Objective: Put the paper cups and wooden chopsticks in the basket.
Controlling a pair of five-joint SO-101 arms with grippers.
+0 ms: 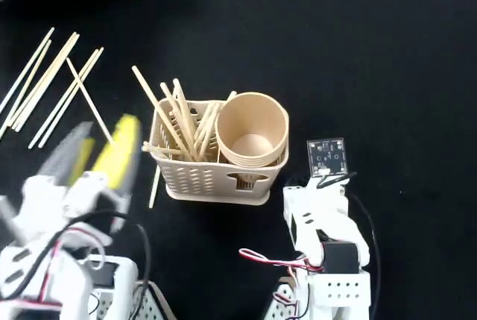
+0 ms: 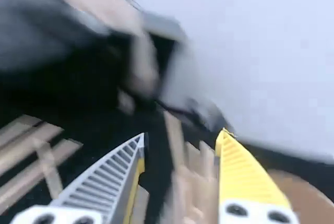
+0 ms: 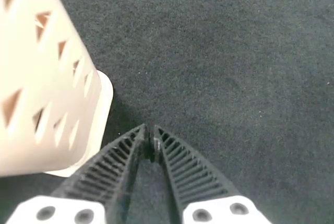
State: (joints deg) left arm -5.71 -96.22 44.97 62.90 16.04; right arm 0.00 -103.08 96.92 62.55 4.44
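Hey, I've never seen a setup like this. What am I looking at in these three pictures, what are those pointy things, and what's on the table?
These are two small robot arms at a black table. One picture looks down from above. The other two come from a camera on each arm's wrist, so the pointy things are gripper fingers. The left gripper, grey and yellow, is open. The right gripper, black, is shut and empty, beside the basket. The basket holds stacked paper cups and some wooden chopsticks, and loose chopsticks lie on the table.
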